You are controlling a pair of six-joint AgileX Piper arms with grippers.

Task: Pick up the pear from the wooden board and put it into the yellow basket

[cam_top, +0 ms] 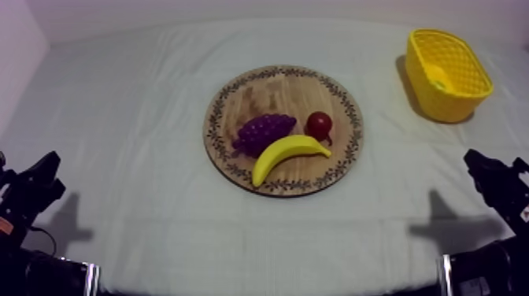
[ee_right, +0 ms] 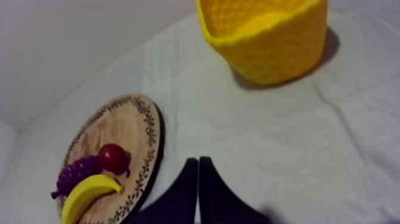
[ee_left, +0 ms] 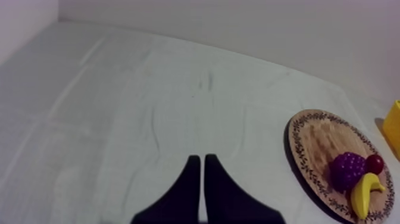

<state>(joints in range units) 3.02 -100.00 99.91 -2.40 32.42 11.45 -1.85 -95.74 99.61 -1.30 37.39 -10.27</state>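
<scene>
Pear [cam_top: 436,76] (pale shape, my reading) lies in basket [cam_top: 453,106], not on board [cam_top: 268,86]. Left gripper [ee_left: 199,159] and right gripper [ee_right: 197,161] closed, empty. Task looks done; no move needed.

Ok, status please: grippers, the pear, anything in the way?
Left gripper shut, right gripper shut, both above the table. Pear seemingly inside yellow basket, off wooden board. Nothing in the way.

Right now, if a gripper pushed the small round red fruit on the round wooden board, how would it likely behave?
The small red fruit looks round and glossy, so it would probably roll and might slip when gripped. The yellow curved banana close beside it would likely block a roll that way. Being a small toy, it is probably light.
</scene>
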